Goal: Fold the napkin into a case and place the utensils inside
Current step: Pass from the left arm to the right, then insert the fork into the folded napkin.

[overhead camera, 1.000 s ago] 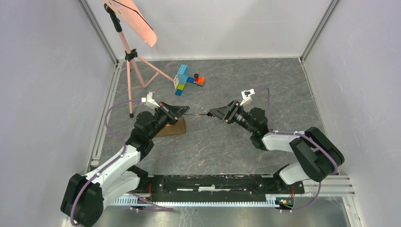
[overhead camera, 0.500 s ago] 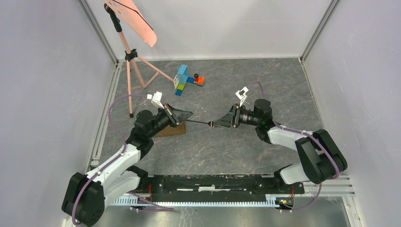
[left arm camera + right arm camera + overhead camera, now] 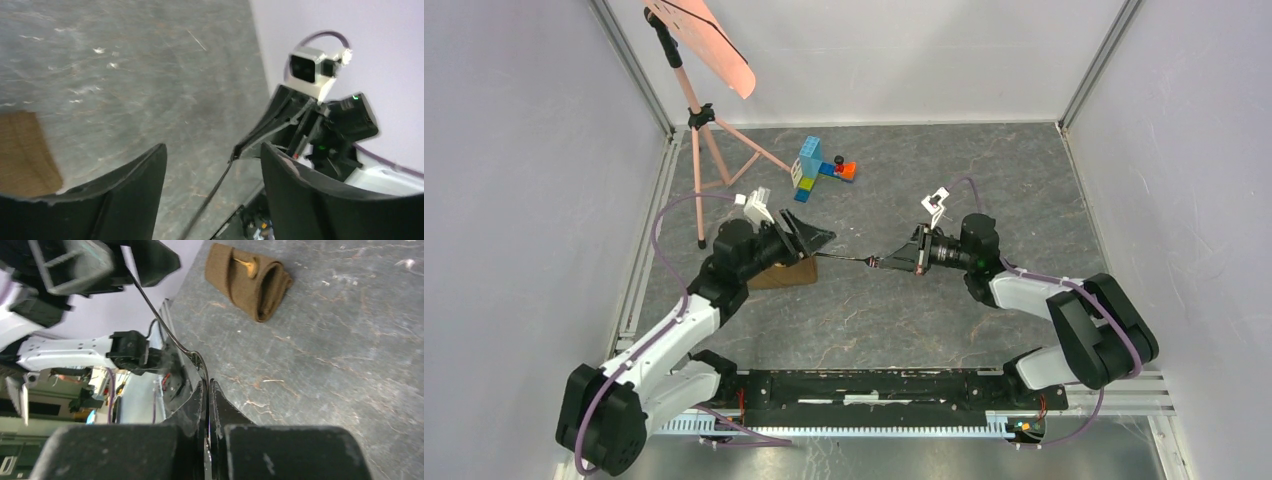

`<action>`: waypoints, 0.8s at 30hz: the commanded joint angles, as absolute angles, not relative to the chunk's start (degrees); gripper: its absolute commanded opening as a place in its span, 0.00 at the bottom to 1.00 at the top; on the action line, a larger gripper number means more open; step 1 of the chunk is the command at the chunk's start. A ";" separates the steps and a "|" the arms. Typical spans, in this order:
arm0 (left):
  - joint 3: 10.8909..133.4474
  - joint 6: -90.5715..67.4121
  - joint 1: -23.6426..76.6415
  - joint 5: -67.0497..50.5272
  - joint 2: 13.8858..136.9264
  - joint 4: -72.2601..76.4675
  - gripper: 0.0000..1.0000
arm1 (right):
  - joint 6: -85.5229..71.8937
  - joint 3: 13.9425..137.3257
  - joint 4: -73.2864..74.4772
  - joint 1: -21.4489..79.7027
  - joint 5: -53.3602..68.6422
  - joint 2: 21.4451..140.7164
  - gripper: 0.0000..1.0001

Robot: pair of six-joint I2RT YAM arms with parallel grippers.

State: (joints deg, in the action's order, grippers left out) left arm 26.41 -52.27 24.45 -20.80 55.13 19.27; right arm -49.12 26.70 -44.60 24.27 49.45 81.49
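Note:
A thin dark fork [image 3: 844, 259] hangs level above the table between the two arms. My right gripper [image 3: 879, 265] is shut on one end of it; the right wrist view shows the jaws [image 3: 206, 385] pressed together on the fork [image 3: 165, 330]. The fork's other end [image 3: 215, 192] runs between the spread fingers of my open left gripper [image 3: 212, 155], which do not pinch it. The brown napkin [image 3: 250, 280], folded into a case, lies on the table below my left gripper [image 3: 819, 240]. A gold spoon [image 3: 245, 262] sticks out of its open end.
A pile of colourful toy blocks [image 3: 819, 168] sits at the back of the table. A pink tripod stand [image 3: 694, 110] with a pink paddle stands at the back left. Grey walls close in both sides and the back.
My right gripper has shut on the fork's end. My left gripper, shut on the fork before, has opened and let go. Both arms have shifted slightly.

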 commanded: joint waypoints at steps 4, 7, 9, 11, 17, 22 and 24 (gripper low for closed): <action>42.28 -36.88 7.24 -10.83 55.54 -26.64 0.80 | -35.08 36.36 -26.34 24.68 41.31 84.74 0.00; 43.08 -31.36 -6.90 -10.05 55.61 -33.19 0.81 | -26.97 42.91 -15.04 25.58 39.83 88.07 0.00; 44.22 -30.54 -8.63 -2.77 56.67 -36.74 0.83 | -23.89 46.28 -11.11 26.45 38.62 89.71 0.00; 43.34 -31.54 -9.73 0.95 57.13 -36.69 0.84 | -22.44 49.00 -8.52 27.33 38.21 91.80 0.00; 37.33 -33.60 -13.51 1.85 58.53 -31.67 0.76 | -17.92 56.86 -1.58 30.68 35.54 97.43 0.00; 36.11 -34.37 -14.34 3.45 60.76 -30.27 0.69 | -16.70 60.96 -0.56 32.05 36.65 101.72 0.00; 35.95 -36.13 -14.72 4.72 61.87 -30.30 0.68 | -16.16 62.79 -0.10 32.67 36.68 103.43 0.00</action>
